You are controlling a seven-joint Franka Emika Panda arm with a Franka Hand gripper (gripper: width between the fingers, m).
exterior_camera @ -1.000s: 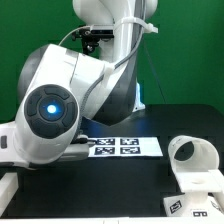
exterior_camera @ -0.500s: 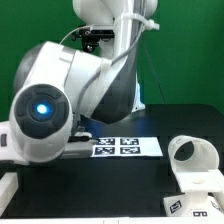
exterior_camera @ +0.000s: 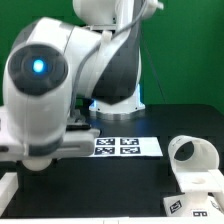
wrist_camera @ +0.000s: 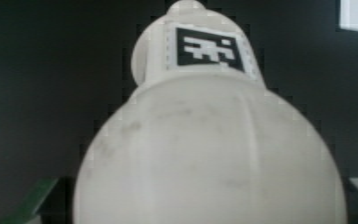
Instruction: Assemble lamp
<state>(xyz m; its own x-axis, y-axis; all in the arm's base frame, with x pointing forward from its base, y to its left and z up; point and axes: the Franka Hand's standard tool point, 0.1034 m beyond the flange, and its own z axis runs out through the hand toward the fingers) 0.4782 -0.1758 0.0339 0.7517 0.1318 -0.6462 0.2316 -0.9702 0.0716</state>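
In the wrist view the white bulb (wrist_camera: 202, 140) fills the picture, its narrow end with a black-and-white tag (wrist_camera: 208, 48) pointing away from the camera. My gripper (wrist_camera: 202, 208) is shut on the bulb's wide round part, and a dark fingertip (wrist_camera: 44, 203) shows at each side of it. In the exterior view the bulb's round end shows below the big white arm (exterior_camera: 45, 90). The cone shade (exterior_camera: 190, 152) lies on its side at the exterior view's right, resting against the square base (exterior_camera: 203, 181).
The marker board (exterior_camera: 128, 146) lies flat on the black table in the middle. The arm's pedestal (exterior_camera: 115, 105) stands behind it. A white block (exterior_camera: 7, 186) sits at the lower left edge. A green wall is behind.
The arm's large wrist body has risen and swung toward the exterior view's left. The shade, base and marker board have not moved.
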